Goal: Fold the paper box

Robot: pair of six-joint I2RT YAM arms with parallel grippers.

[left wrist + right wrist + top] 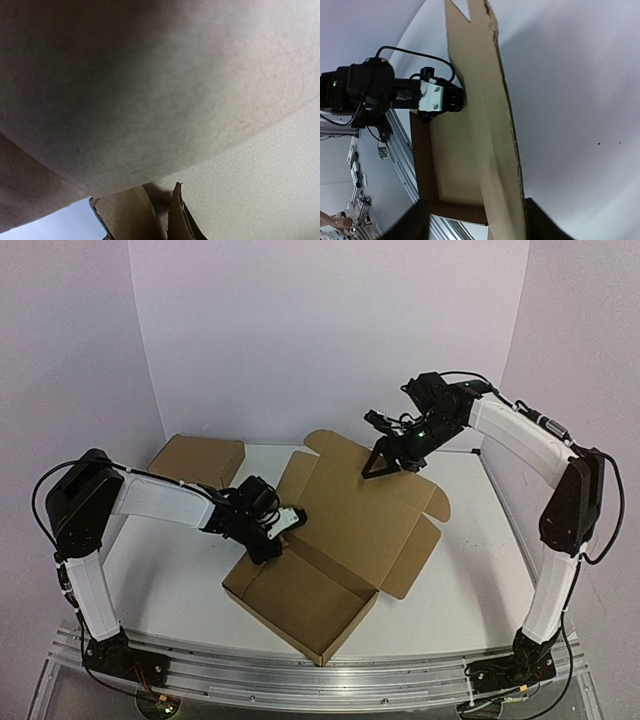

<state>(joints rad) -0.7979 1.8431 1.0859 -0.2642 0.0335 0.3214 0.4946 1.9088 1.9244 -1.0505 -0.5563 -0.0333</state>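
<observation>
The paper box (pixel 345 525) lies in the middle of the table, its near half formed into a shallow tray and its lid panel raised toward the back right. My left gripper (pixel 272 533) is shut on the tray's left wall. In the left wrist view brown cardboard (pixel 150 75) fills the frame, with a folded flap (pixel 177 215) at the bottom. My right gripper (pixel 385 465) is at the lid's far edge. In the right wrist view its dark fingers (pixel 415 222) stand wide apart, astride the thin lid panel (pixel 490 125), which lies closer to the right finger. The left gripper (pixel 440 97) shows there too.
A second shallow brown cardboard box (pixel 198 458) sits at the back left of the table. An aluminium rail (pixel 300 680) runs along the near edge by the arm bases. Lilac walls close in the back and sides.
</observation>
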